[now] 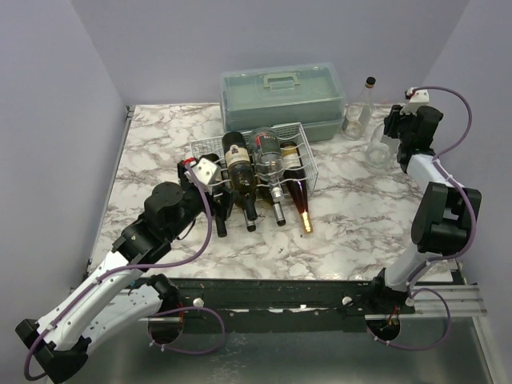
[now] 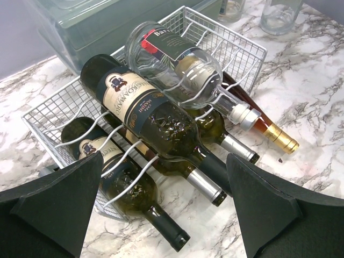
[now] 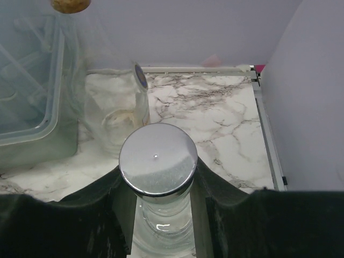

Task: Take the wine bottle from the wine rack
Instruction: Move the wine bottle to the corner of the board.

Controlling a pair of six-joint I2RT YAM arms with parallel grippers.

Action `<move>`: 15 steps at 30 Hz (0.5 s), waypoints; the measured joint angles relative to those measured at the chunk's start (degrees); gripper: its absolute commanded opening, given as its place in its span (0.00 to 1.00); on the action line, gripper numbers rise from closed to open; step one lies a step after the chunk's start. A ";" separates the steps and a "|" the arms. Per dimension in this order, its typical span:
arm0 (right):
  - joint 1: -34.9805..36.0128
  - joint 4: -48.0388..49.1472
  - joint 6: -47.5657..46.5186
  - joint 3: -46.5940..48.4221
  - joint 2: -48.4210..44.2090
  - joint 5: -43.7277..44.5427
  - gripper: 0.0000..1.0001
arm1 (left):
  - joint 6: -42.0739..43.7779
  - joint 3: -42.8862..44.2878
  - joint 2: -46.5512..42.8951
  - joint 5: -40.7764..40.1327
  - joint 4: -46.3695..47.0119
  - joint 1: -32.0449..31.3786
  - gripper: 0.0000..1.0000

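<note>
Left hand (image 2: 164, 161) hangs released, fingers (image 2: 54, 209) spread wide, just in front of the wine rack (image 2: 236, 45) at mid-counter (image 1: 160, 136). On the rack's upper tier, the dark wine bottle (image 2: 145, 107) lies beside a clear labelled bottle (image 2: 177, 64), necks toward the hand. Right hand (image 3: 157, 183) is clenched on a silver-capped glass bottle (image 3: 157, 156), upright near the right rear corner.

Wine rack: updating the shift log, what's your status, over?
Left gripper open, facing the wine rack. Right gripper shut on clear capped bottle, far right. Dark wine bottle tops the loaded rack. Case behind, not in the way.
</note>
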 measured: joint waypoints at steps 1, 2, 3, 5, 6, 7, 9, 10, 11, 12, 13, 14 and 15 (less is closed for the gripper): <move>-0.02 0.04 0.26 0.42 0.42 0.22 0.00 | 0.02 0.02 0.11 -0.02 0.00 0.00 0.99; -0.02 0.17 0.46 0.96 0.94 0.61 0.00 | 0.02 0.02 0.26 -0.02 0.00 0.00 0.99; -0.02 0.28 0.74 1.40 1.44 0.85 0.00 | 0.02 0.00 0.39 -0.02 0.00 0.00 0.99; -0.02 1.09 1.55 2.64 2.89 1.38 0.00 | 0.02 0.02 0.68 -0.02 0.00 0.00 0.99; -0.02 1.31 1.70 2.75 3.08 1.44 0.00 | 0.02 0.02 0.79 -0.04 0.00 0.00 0.99; -0.02 1.62 1.99 3.15 3.56 1.68 0.00 | 0.02 0.02 0.90 -0.07 0.00 0.00 0.99; -0.02 2.16 2.60 3.87 4.39 2.10 0.00 | 0.04 0.00 1.09 -0.24 0.00 0.00 0.99; -0.02 2.21 2.86 4.31 4.81 2.29 0.00 | 0.04 0.02 1.20 -0.39 0.00 0.00 0.99; -0.02 2.43 3.08 4.66 5.22 2.43 0.00 | 0.04 0.02 1.27 -0.46 0.00 0.00 0.99; -0.02 2.56 3.30 5.14 5.66 2.58 0.00 | 0.07 0.02 1.33 -0.59 0.00 0.00 0.99; -0.02 2.69 3.50 5.70 6.27 2.78 0.00 | 0.09 0.02 1.38 -0.68 0.00 0.00 0.99; -0.02 2.82 3.69 6.36 6.91 2.99 0.00 | 0.11 0.02 1.44 -0.83 0.00 0.00 0.99; -0.02 3.04 3.87 6.99 7.50 3.21 0.00 | 0.17 0.00 1.51 -0.92 0.00 0.00 0.99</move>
